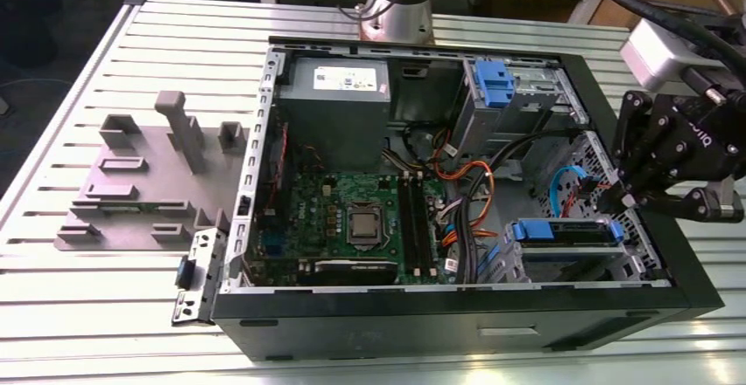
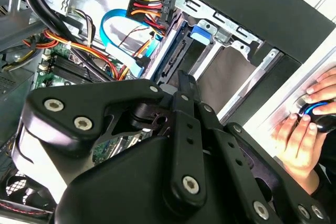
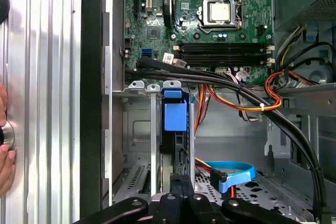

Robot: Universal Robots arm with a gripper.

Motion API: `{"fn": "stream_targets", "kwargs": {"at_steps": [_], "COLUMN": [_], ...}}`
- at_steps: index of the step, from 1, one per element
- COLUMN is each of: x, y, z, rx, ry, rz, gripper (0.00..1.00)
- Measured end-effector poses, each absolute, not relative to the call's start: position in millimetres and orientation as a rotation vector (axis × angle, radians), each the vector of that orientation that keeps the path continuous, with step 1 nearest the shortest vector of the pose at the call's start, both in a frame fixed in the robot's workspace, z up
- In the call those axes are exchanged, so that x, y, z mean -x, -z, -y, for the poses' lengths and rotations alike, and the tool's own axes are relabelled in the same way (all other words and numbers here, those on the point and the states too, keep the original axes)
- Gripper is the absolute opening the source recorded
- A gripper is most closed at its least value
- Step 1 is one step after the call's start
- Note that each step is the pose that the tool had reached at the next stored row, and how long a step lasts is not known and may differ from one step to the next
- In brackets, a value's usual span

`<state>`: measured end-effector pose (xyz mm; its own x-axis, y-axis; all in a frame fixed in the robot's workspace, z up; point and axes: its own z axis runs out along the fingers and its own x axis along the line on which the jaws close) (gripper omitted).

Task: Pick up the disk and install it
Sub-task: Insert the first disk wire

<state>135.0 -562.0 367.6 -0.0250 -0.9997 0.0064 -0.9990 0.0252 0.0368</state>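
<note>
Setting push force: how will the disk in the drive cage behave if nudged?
Probably rigid: the disk looks like a metal slab in a blue plastic frame, so likely dense for its size. Sitting between the cage rails, it should slide along them rather than tip; the blue cable nearby might snag.

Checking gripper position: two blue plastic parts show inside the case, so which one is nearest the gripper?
The blue carrier in the lower bay at the exterior view's right, beside the gripper. The other blue latch sits further up, beside the power supply.
</note>
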Motion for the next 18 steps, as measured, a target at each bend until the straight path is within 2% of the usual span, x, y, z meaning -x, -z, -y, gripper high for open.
{"fn": "stream_targets", "kwargs": {"at_steps": [18], "x": [-145.1], "y": [-367.4], "z": [556.0], "rx": [-2.187], "ry": [0.034], "rz": [2.213], "gripper": [0.11]}}
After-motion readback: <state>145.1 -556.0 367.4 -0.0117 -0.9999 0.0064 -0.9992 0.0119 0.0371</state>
